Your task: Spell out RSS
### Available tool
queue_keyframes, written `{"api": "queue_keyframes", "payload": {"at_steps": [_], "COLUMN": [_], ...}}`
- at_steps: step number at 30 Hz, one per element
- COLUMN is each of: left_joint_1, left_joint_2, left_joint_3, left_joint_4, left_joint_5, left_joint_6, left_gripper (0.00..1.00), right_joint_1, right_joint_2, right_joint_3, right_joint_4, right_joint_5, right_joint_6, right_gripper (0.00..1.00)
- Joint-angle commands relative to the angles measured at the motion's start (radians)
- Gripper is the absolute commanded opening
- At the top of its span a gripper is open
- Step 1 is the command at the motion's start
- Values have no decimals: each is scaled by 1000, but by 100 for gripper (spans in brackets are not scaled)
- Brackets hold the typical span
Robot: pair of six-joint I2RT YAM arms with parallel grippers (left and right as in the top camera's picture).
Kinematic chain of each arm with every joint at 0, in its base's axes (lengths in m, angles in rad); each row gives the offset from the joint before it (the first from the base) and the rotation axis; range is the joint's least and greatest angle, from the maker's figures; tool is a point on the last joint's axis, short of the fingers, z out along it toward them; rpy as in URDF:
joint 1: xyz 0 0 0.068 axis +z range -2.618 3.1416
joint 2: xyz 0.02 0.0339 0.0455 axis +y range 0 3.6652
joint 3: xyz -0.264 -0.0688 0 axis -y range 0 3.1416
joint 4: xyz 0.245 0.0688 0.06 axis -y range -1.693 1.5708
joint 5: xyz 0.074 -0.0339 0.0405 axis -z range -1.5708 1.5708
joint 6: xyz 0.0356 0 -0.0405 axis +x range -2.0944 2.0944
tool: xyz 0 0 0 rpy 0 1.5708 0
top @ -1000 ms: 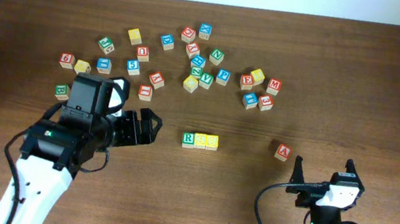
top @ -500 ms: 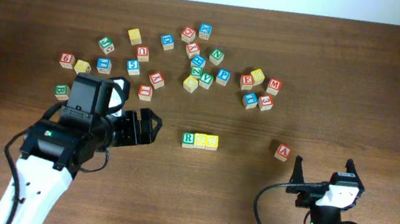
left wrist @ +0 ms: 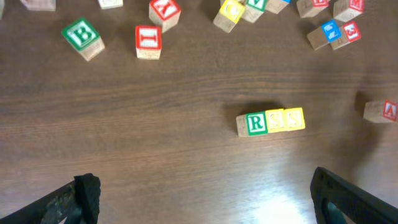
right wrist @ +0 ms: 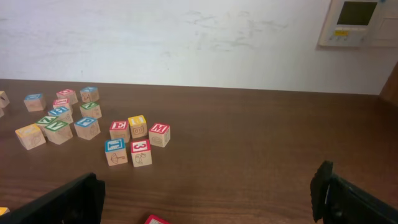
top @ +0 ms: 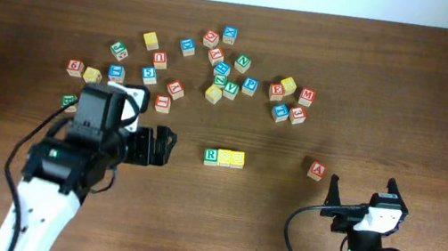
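Three blocks stand touching in a row at the table's middle: a green R block, then two yellow S blocks. In the left wrist view the R block and the S blocks read R S S. My left gripper is open and empty, left of the row and apart from it; its fingers show at the bottom corners. My right gripper is open and empty at the front right; its fingers frame bare table.
Several loose letter blocks lie scattered across the far half of the table, around a yellow one. A red A block lies just ahead of the right gripper. A green B block and a red I block lie to the left.
My left arm has drawn back slightly to the left, away from the row of blocks. The right arm and the blocks have not moved.
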Motion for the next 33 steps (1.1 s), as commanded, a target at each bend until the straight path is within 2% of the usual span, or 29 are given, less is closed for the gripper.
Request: {"api": "queue_keyframes", "payload": {"at_steps": [1,7,11,17,21,28,33], "left_joint_1": [5,5,5,5,6,107,185], "left_joint_2": [-135,-610,-805,-958,-1062,-1121,-1121], "left_joint_3": [-120,-337,-465,-708,-855,-939,-964], "left_joint_4": [58,62,98,406,607,726,729], "left_joint_5": [-6,-15,-15,-23,-86,-105,-105], "left_joint_6": [69,93,148,147,147,147,147], "left_gripper": [99,99,99,99,99,99,99], "right_joint_1": [-7,-7,-7,-7,-7,-7,-7], "right_joint_2": [-12,-12,-12,-12,-12,-12,-12], "right_joint_3": [-8,-8,-8,-8,-8,-8,-8], "right_joint_4": [-1,-1,-1,-1,-1,-1,-1], "right_joint_5": [-2,-2,-2,-2,-2,-2,-2], "right_joint_6": [1,1,1,1,1,1,1], "right_gripper": [98,98,98,98,98,98,98]}}
